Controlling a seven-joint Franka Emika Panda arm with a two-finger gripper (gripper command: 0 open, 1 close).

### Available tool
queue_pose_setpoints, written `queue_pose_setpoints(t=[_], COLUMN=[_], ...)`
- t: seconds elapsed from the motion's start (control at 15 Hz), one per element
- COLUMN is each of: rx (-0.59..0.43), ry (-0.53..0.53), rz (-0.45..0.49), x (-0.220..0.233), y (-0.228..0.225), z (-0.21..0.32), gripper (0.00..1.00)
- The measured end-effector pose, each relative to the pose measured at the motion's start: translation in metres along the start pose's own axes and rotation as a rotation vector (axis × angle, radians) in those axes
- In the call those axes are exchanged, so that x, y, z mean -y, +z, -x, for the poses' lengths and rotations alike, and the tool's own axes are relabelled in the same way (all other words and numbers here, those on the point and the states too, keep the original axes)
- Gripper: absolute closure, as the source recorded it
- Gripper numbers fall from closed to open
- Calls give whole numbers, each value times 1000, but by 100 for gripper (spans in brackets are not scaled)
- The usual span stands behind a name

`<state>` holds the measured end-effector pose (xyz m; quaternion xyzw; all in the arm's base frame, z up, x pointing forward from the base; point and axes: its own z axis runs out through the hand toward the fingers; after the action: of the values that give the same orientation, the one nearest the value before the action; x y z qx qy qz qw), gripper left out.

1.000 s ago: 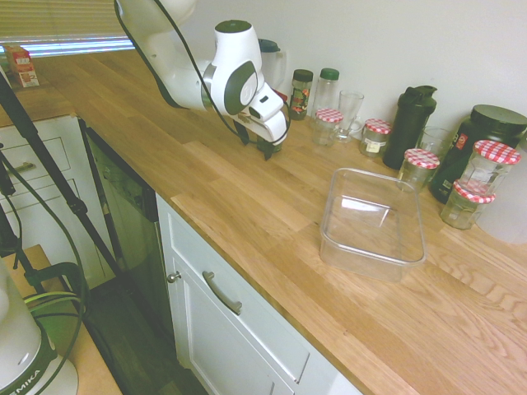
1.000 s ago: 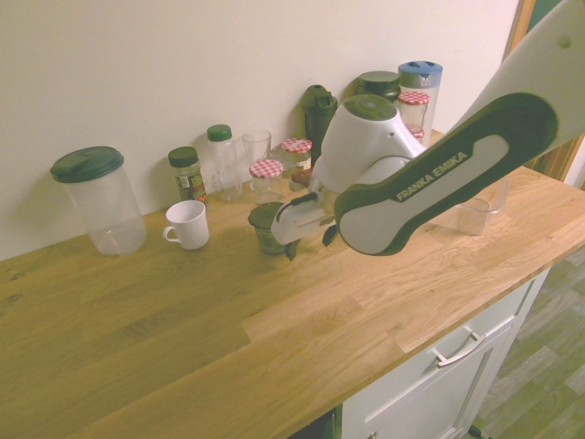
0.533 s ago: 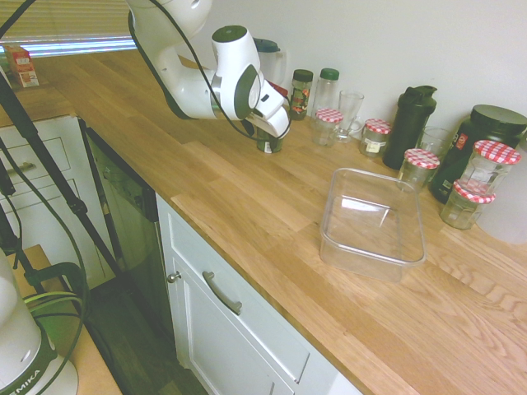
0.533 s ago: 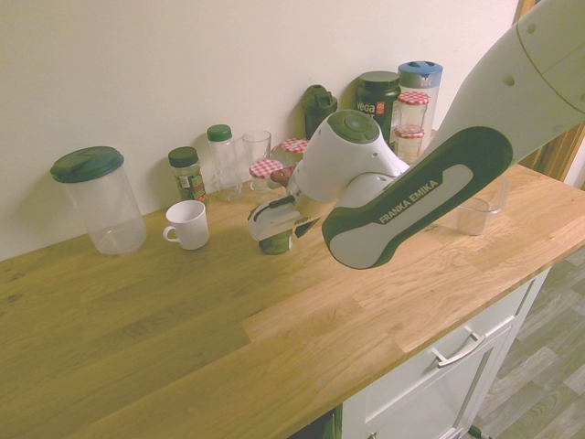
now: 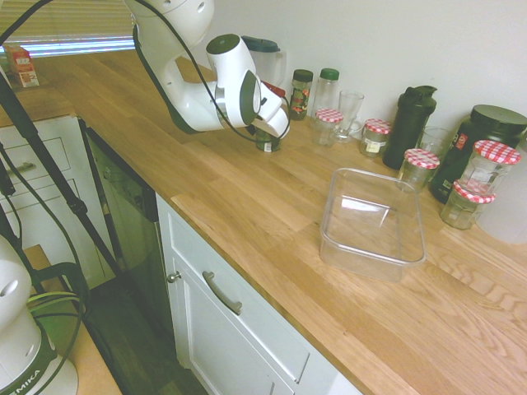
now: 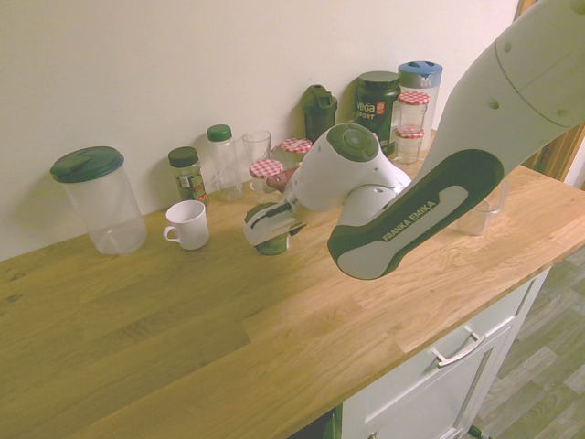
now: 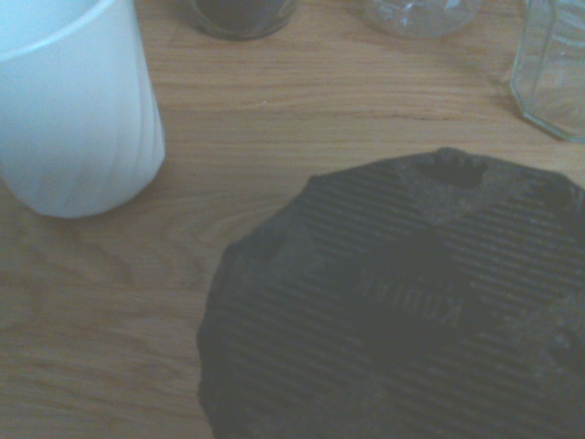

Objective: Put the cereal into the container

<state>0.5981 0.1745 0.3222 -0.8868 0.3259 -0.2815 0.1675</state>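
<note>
Your jaws stand spread, slanted down right at the cereal [image 6: 271, 241], gripping nothing. Close off-centre and the ribbed dark lid [image 7: 393, 302] may slip, tipping the jar into the white cup [image 6: 187, 224] just beside, well away from the container [image 5: 372, 222].

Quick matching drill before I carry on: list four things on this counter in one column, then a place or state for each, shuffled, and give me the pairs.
Things:
1. cereal jar
2. container
3. white mug
4. gripper

Places or states:
A. empty, standing apart from the row of jars along the wall
B. open, poised at the jar's top
C. beside the jar, toward the big green-lidded canister
D. upright on the counter under the robot's hand

Pairs: 1-D, 2-A, 3-C, 4-B
</note>
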Motion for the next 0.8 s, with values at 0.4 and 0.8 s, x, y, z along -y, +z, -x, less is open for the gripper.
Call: queue_pose_setpoints(t=[0.4,0.8], rx=[-2,-4], ry=[-9,-8], rz=[-3,-11], x=[-5,-5], y=[3,3], z=[2,1], gripper=[100,100])
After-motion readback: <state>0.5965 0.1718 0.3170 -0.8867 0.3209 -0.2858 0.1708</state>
